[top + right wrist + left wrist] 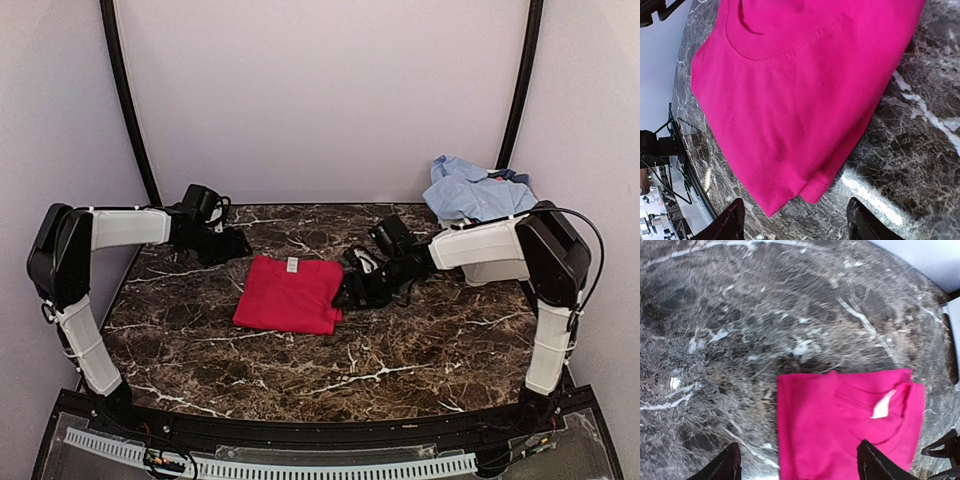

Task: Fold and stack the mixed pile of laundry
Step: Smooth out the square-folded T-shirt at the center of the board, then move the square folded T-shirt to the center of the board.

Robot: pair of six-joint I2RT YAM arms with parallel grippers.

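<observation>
The left arm's jaws stand wide apart and hold nothing, their dark fingertips (726,466) near the far left corner of a folded red shirt (290,295). The right arm's jaws are likewise spread and empty, just beside the shirt's right edge. The shirt lies flat in the middle of the marble counter (400,350), white neck label showing. A crumpled light-blue shirt (468,190) sits heaped at the far right corner, well apart.

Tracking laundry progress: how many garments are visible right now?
3. A folded red shirt lies in the middle; a crumpled light-blue shirt sits at the far right corner, with a darker blue piece peeking out behind it. More may be hidden underneath.
</observation>
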